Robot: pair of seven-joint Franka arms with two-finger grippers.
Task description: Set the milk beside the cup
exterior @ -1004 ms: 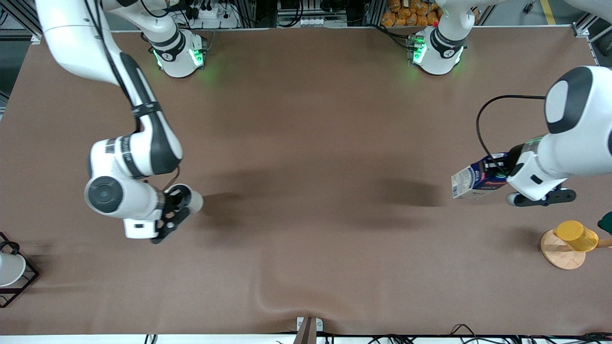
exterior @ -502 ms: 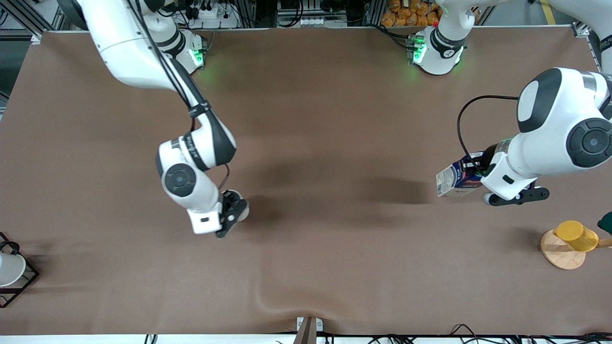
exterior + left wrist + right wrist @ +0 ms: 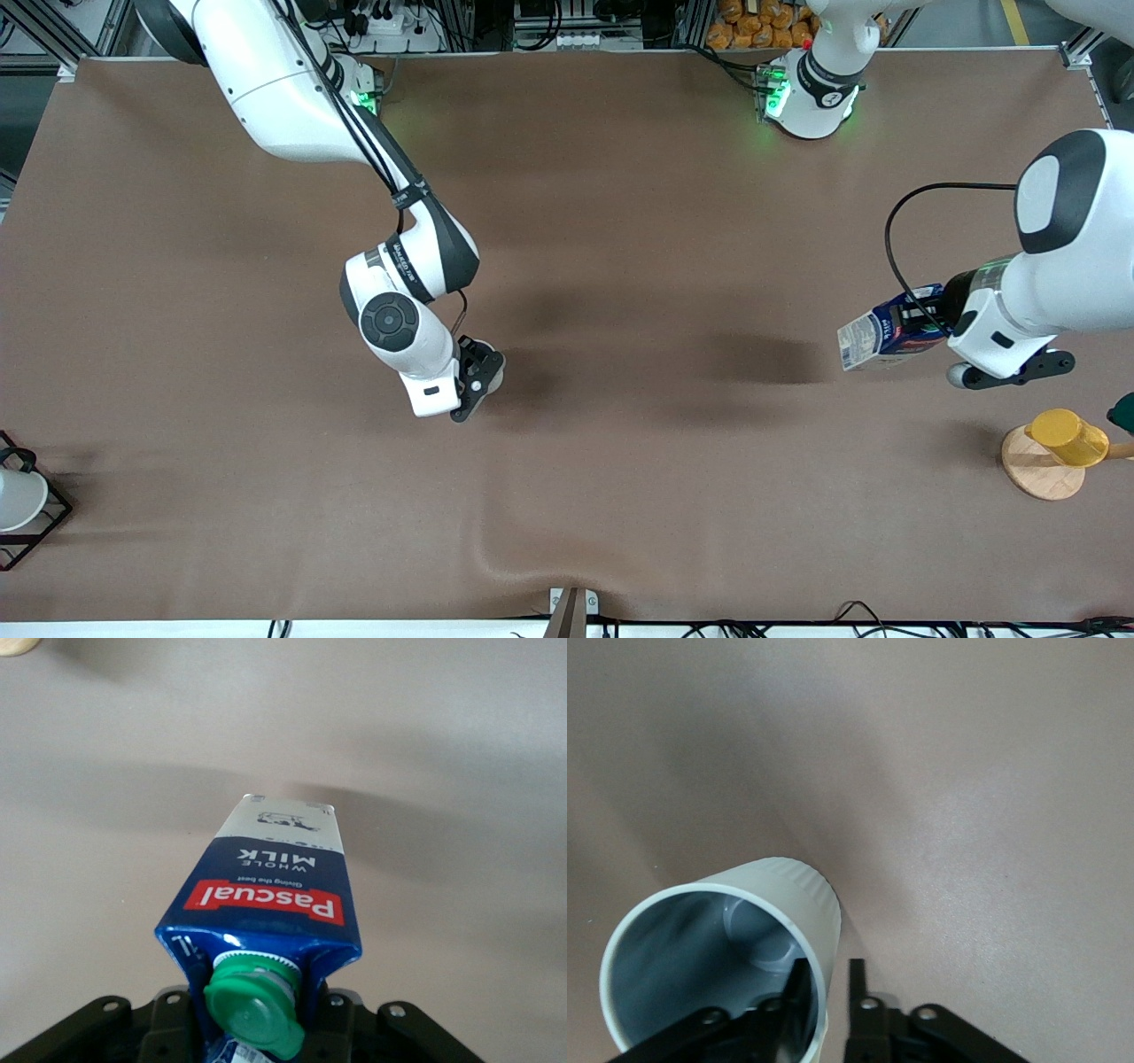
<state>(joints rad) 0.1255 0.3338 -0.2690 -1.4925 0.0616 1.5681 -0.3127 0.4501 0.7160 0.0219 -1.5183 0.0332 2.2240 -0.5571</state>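
You see the dark-blue, green-capped milk carton (image 3: 889, 337) tilted above the brown surface (image 3: 620, 487); the pale grey-beige ribbed cup (image 3: 735, 957) stands mid-surface.

Bright, even overhead light across the brown table (image 3: 620, 496). Soft dark shadows pooling mid-table under both arms. Green glow around the bases. Sharp throughout, no glare; slightly soft at the bottom of both wrist views.
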